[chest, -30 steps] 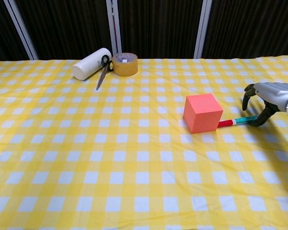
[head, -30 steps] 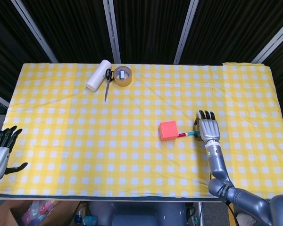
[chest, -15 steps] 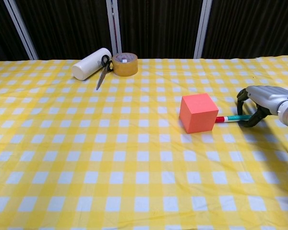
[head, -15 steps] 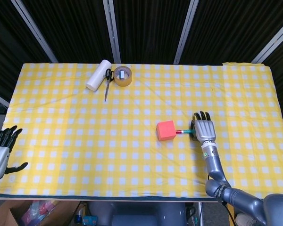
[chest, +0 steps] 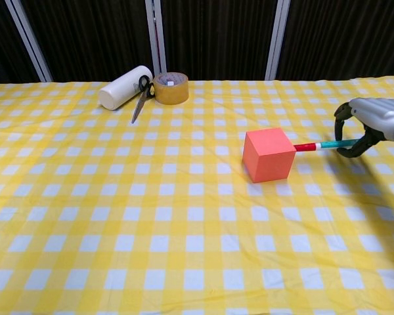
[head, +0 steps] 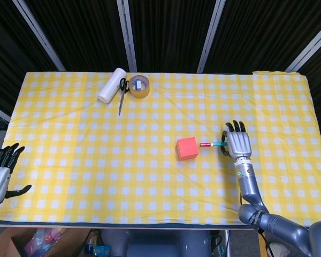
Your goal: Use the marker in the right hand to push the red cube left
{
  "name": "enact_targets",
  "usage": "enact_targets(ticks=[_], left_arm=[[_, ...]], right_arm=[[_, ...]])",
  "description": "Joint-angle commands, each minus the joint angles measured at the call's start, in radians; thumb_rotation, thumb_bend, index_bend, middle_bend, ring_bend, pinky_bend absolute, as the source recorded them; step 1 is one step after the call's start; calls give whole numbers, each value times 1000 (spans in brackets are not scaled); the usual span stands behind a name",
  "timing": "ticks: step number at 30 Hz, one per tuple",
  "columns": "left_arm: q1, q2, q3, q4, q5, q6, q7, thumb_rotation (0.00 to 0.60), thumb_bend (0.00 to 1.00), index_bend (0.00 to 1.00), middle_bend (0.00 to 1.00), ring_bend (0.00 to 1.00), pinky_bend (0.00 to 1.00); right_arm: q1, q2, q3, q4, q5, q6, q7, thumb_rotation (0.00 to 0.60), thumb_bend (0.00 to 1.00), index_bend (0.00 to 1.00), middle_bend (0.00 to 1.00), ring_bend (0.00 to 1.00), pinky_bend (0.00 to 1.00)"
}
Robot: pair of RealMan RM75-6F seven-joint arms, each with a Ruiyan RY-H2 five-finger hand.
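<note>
The red cube (head: pixel 186 149) (chest: pixel 268 155) sits on the yellow checked cloth, right of centre. To its right my right hand (head: pixel 237 144) (chest: pixel 372 122) holds the marker (head: pixel 212 144) (chest: pixel 317 146), a teal barrel with a red tip pointing left at the cube. In the head view a small gap shows between the red tip and the cube's right face. My left hand (head: pixel 0 172) hangs off the table's left front corner, fingers spread, holding nothing; only the head view shows it.
At the back left lie a white roll (head: pixel 112 85) (chest: pixel 124 87), scissors (head: pixel 121 93) (chest: pixel 140 94) and a roll of brown tape (head: pixel 139 87) (chest: pixel 171 88), close together. The table's front edge (head: pixel 150 225) runs near my arms. A cardboard box (head: pixel 21 243) stands below on the floor.
The cube has slid a little to the left across the cloth. My right hand then drew the marker back to the right and slightly up, off the cube.
</note>
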Motion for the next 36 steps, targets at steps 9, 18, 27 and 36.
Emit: enact_targets(ticks=[9,18,27,36], left_arm=[[1,-5,0,-4,0,5,18,600,0,0,0,0,0],[1,-5,1,-7,0,4,16,600,0,0,0,0,0],[-1,2,3,-8,0,-4,1,600,0,0,0,0,0],[-4,7,2,-12,-4,-12,-12,600,0,0,0,0,0]], right_arm=[[-40,114,16,-93,31,28,5,600,498,632,176,12,0],[-33,90,-8,-92,29,16,3,600,499,632,177,12,0],[-6,34,-18,-54,36,-2,-12,600,500,633,177,13,0],[45,-32,1,-50,48,-12,-40,600,503,633,180,17,0]])
